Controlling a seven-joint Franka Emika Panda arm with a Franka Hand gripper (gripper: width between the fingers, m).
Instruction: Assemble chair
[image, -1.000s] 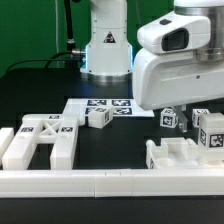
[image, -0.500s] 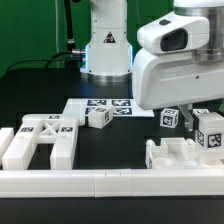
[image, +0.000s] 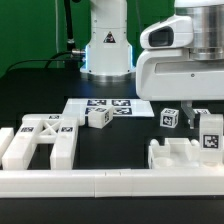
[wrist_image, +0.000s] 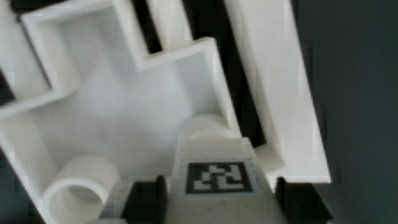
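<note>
Pincer (wrist_image: 221, 195) clamped on tagged block (wrist_image: 217, 168) at seat piece (image: 178, 156). You have nothing joined yet: frame (image: 40, 140), small cube (image: 98, 117) loose on table (image: 120, 142).

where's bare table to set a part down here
Bare table bordered by the frame, seat, marker board and rail. Crowded at the exterior view's right: cube, gripper closed on a tagged piece.

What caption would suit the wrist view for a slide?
Gripper closed on a small tagged white chair part, with a larger white chair part beneath it.
</note>
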